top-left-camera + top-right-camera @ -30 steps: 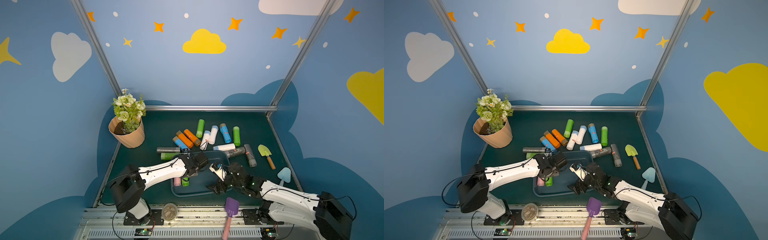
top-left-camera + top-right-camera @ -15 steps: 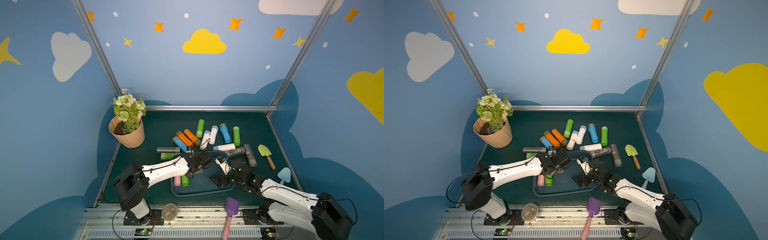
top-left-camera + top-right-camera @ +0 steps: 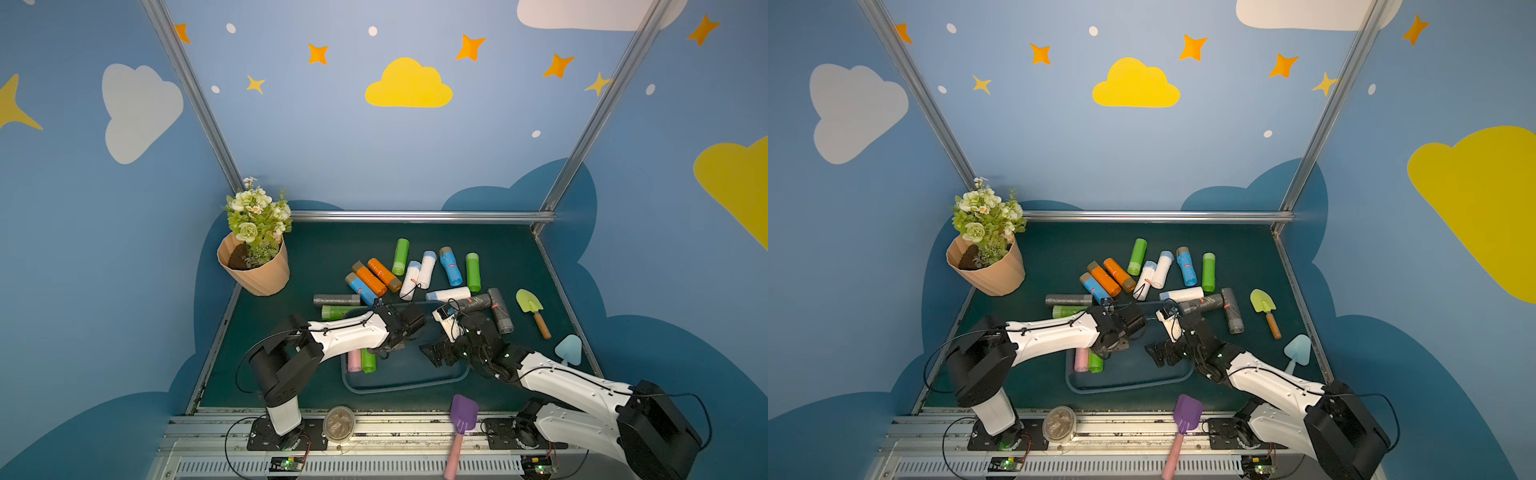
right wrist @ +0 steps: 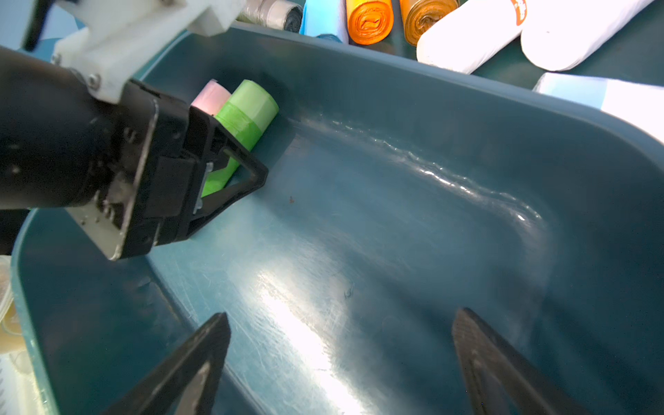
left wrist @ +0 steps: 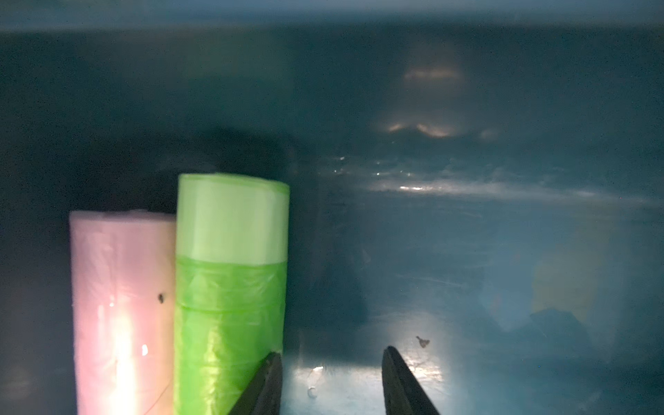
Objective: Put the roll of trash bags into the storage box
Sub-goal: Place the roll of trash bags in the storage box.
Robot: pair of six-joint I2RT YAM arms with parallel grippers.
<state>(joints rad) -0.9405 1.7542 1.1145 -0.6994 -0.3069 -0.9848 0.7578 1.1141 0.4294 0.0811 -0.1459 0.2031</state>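
Two rolls, a pink roll (image 3: 353, 360) and a green roll (image 3: 368, 361), lie side by side and touching at the left end of the storage box (image 3: 407, 388). The box sits low in the centre of both top views on the dark worktop (image 3: 332, 249). The left hand (image 5: 332, 355) hangs low inside the box just beside the green roll, its jaws a modest way apart with nothing between them. The right hand (image 4: 341, 316) hovers over the box's bare right half, spread wide and empty. We judge a roll to be light, soft enough to dent and slick in its film, and apt to roll off sideways. So we would take it across the middle of its barrel. The loose rolls (image 3: 428, 268) crowd just above the box in the frame, and several touch or cross, so a neighbour may get nudged. The grey roll (image 3: 336, 299) and the white-and-blue roll (image 3: 449, 294) lie nearest the rim. The flower pot (image 3: 255, 270) and the green trowel (image 3: 532, 309) stand well apart.
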